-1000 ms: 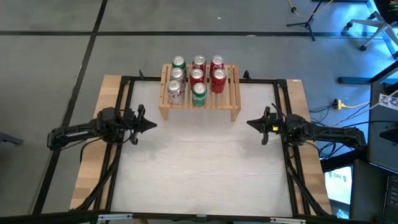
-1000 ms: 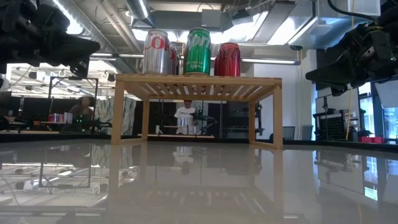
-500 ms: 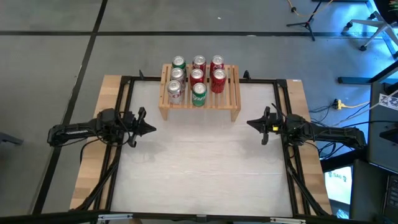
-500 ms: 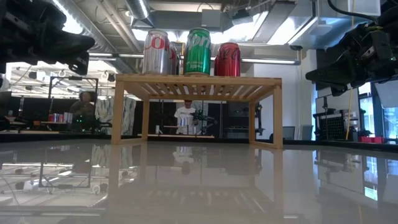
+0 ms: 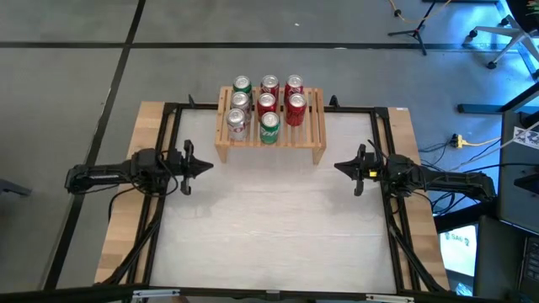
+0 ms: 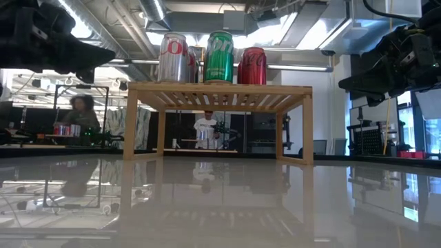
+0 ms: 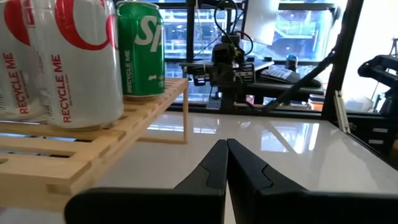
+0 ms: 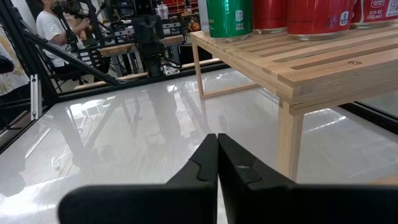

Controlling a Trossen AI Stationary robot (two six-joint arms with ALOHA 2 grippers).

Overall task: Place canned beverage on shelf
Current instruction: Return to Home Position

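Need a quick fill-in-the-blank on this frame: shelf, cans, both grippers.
1. The shelf carries ___ cans.
2. The left gripper and the right gripper both have their jaws ___.
3. The shelf's bare slats lie toward the ___ arm.
Missing words: eight; shut; right.
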